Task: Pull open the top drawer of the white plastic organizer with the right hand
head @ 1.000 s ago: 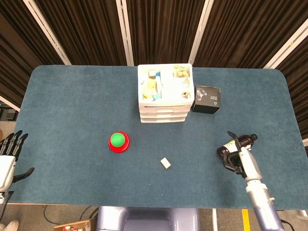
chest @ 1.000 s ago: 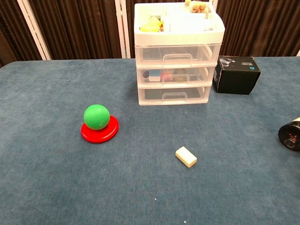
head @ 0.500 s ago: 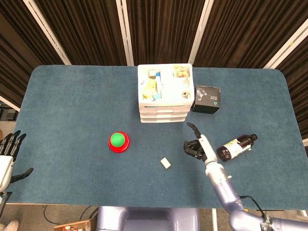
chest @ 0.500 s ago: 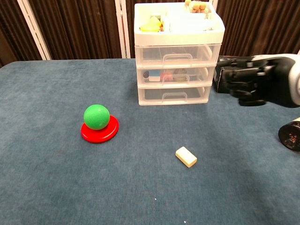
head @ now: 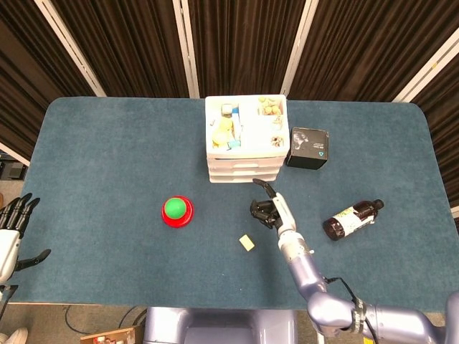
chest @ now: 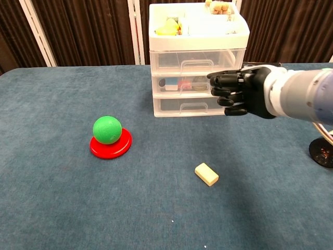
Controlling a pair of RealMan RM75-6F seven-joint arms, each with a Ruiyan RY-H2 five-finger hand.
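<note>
The white plastic organizer stands at the back middle of the table, its open top tray full of small items. Its top drawer is closed, with the handle at its front middle. My right hand hovers in front of the organizer and a little to its right, at about middle-drawer height in the chest view. Its fingers point toward the drawers, loosely bent, holding nothing and touching nothing. My left hand hangs beyond the table's left edge with fingers spread, empty.
A black box sits right of the organizer. A brown bottle lies on the right. A green ball on a red disc sits front left of the organizer, and a small white block lies nearer the front.
My right hand has travelled left from beside the brown bottle to just in front of the organizer. The bottle stays on the table. My left hand has not moved.
</note>
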